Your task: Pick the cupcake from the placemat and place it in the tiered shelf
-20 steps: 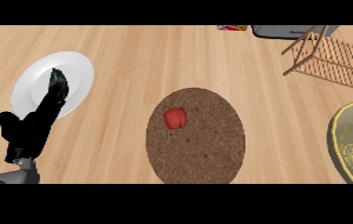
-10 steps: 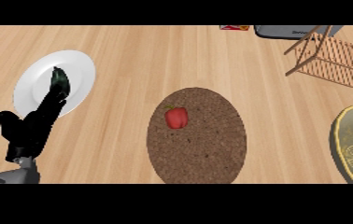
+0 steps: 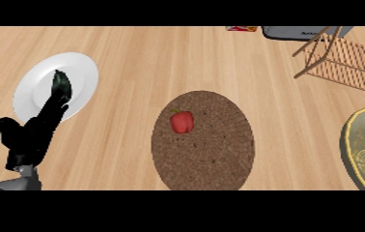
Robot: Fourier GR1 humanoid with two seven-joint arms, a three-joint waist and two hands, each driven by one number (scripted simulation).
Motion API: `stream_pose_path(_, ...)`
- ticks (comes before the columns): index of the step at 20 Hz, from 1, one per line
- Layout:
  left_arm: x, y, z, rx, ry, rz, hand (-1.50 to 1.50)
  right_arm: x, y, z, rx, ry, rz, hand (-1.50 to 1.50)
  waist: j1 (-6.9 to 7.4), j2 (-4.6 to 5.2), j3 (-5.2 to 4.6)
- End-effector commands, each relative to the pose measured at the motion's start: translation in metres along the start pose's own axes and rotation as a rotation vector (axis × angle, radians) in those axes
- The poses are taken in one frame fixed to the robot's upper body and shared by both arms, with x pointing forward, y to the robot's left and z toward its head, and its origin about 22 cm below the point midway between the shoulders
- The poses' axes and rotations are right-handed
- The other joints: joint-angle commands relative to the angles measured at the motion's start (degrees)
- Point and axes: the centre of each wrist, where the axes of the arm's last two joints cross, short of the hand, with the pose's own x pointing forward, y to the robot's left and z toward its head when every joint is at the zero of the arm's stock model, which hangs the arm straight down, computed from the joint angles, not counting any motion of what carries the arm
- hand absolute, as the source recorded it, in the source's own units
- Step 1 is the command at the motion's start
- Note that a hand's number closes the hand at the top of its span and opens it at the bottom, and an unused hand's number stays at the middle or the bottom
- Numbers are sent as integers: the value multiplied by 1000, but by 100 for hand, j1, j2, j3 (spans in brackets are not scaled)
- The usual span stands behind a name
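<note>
Since it lies on the mat: red thing (image 3: 182, 122), like a pepper, no cupcake
Handling: probably light, smooth; take it by the sides
Mat (image 3: 206, 153): middle of worktop (image 3: 143, 52)
Shelf (image 3: 336, 58): far right
Left hand (image 3: 44, 122): fingers straight, holding nothing, over plate (image 3: 78, 69)
Right hand: not visible

Quick count on the bench: one white plate (image 3: 78, 71), one brown placemat (image 3: 206, 149), one red pepper (image 3: 182, 122), one wooden tiered shelf (image 3: 339, 57), one hand (image 3: 35, 134).
</note>
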Motion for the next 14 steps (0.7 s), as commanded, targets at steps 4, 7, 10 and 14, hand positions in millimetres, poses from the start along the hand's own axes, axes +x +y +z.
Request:
stream_pose_path(4, -12, 9, 10, 18, 19, 1, 0, -1, -32, 9, 63, 41, -228, -150, -49, -22, -6)
stream_pose_path(7, 4, 3, 0, 0, -5, -16, 0, -7, -34, 13, 2, 32, -348, -150, -34, 7, 5)
stream_pose_path(10, -10, 10, 9, 7, 2, 5, 0, -8, -75, 30, -58, -4, -404, -150, -49, 8, 8)
stream_pose_path(14, -3, -4, 12, 16, 0, 5, 0, -19, -120, 61, -56, 5, -439, -150, -165, -29, 16)
